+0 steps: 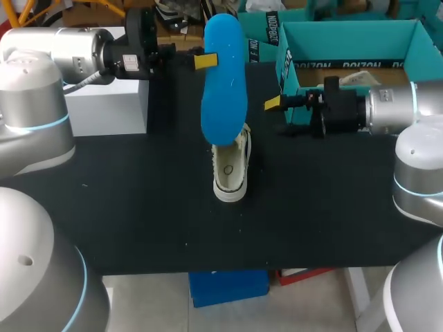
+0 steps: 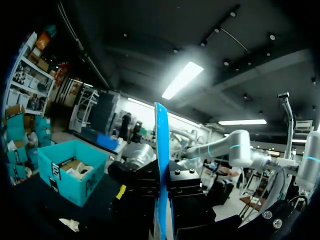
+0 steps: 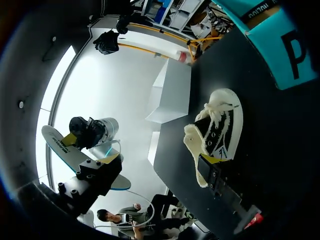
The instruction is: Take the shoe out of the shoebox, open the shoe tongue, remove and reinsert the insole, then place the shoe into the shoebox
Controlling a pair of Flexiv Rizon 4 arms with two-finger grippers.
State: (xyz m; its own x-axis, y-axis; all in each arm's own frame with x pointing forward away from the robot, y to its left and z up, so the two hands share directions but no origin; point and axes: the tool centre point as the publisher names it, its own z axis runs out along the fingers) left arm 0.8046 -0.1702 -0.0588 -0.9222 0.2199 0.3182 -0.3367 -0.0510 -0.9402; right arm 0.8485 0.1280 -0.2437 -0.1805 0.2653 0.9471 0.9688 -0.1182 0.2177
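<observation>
Clamping the flat blue foam insole (image 1: 223,76) above the black-and-white canvas shoe (image 1: 232,173), the left gripper (image 1: 208,61) hangs, while the right gripper (image 1: 278,114) gapes nearby.

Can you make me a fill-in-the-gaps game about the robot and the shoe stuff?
1. The left gripper holds the ___ insole up in the air.
2. The shoe stands on the black ___, outside the shoebox.
3. The right gripper is ___, with nothing between its fingers.

Missing words: blue; table; open.
</observation>
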